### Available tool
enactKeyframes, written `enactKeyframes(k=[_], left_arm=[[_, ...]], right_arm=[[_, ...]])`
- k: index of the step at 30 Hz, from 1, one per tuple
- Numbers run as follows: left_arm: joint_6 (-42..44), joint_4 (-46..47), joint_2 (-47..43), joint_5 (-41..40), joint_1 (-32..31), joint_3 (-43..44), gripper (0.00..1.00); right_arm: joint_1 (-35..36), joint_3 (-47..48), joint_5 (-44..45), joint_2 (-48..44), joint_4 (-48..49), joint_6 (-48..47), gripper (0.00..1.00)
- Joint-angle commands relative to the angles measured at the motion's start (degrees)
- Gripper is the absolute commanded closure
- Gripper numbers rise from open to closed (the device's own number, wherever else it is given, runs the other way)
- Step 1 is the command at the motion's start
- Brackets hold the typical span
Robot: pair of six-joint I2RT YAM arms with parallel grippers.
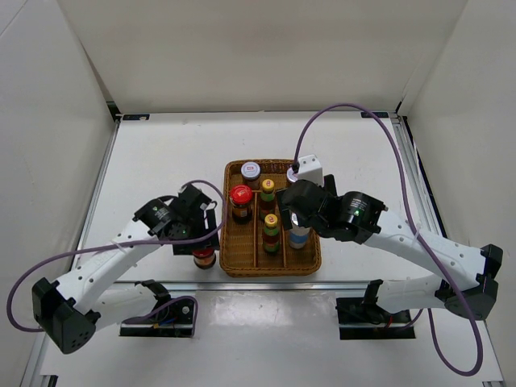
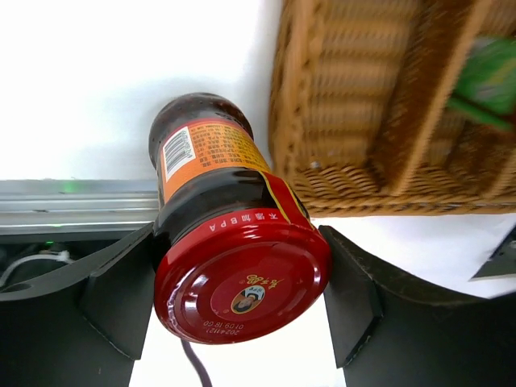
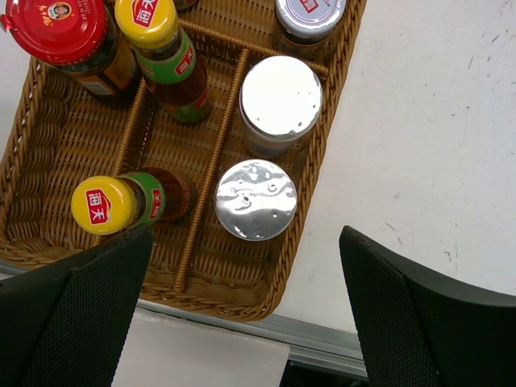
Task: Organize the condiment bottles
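Note:
My left gripper [image 1: 203, 244] is shut on a red-lidded jar [image 2: 242, 278] with an orange label. It holds the jar by the lid, upright, just outside the near left corner of the wicker tray [image 1: 234, 262]. In the tray stand a second red-lidded jar [image 1: 240, 196], two yellow-capped bottles [image 3: 103, 205] [image 3: 147, 20] in the middle lane and three silver-lidded bottles [image 3: 256, 200] [image 3: 280, 95] [image 3: 309, 12] in the right lane. Another silver-lidded jar [image 1: 251, 171] stands at the far left. My right gripper [image 3: 246, 310] is open and empty above the middle of the tray's right side.
The tray has three lanes split by wicker dividers [image 3: 211, 161]. A metal rail [image 2: 72, 201] runs along the table's near edge, close to the held jar. A purple cable [image 1: 355, 109] arcs over the far right of the table.

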Motion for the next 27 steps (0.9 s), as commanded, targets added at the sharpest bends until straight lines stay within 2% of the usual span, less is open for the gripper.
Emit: enactKeyframes(k=[1,6,10,17,27], left_arm=[[2.31,-2.44,0.52,-5.95,-0.20,10.60,0.53],[3.02,-2.45,4.82,-7.28,-1.43,20.79,0.60],[3.02,-1.22,10.87,-7.89,-6.16,25.55,0.63],[3.02,8.44,18.01,-7.63,-9.77,22.05,0.63],[1.43,17.76,23.11,-5.26,-10.31,15.72,0.60]], right_arm=[[-0.13,-0.44,1.10,0.05,1.08,0.45,0.00],[-0.13,-0.44,1.10,-0.48,1.08,0.45,0.00],[-0.65,-0.44,1.10,-1.09,1.08,0.45,0.00],[-0.65,0.08,2.59,-3.37,-2.69,0.97,0.00],[-0.65,-0.62,4.26,-8.03,-5.95,2.64,0.00]])
